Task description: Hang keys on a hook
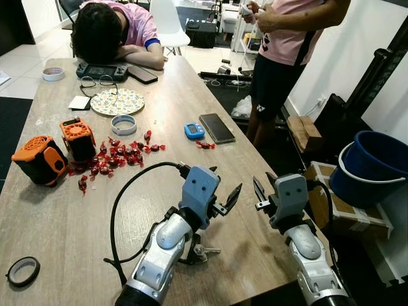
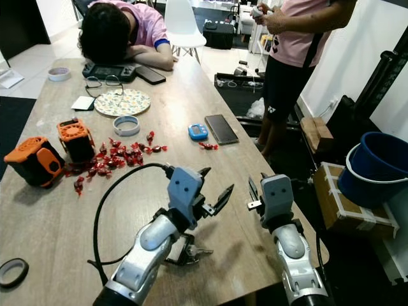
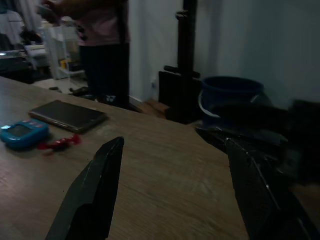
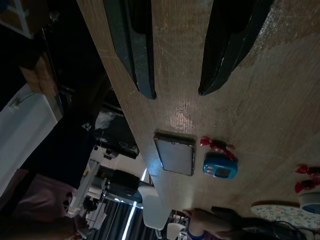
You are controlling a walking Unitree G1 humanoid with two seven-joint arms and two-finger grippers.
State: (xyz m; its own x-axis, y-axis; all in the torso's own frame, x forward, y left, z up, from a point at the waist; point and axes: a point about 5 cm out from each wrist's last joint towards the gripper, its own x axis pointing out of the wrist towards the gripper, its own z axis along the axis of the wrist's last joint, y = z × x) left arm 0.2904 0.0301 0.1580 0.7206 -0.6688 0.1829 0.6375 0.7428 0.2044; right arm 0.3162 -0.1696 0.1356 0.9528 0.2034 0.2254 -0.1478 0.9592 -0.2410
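Left gripper [image 1: 224, 195] raised above the wooden table [image 1: 172, 121] near its front edge, forearm angled up and forward, fingers spread and holding nothing; keys [image 1: 203, 250] lie on the table beneath that forearm — just behind the wrist; right gripper [image 1: 266, 189] held level over the table's right edge, fingers slightly apart; smartphone [image 1: 217, 127] and blue timer [image 1: 194, 131] lie farther along that edge.

Head stereo pair high over the table [image 1: 191, 191]; wrist cameras low, sharing its phone [image 3: 67, 115].
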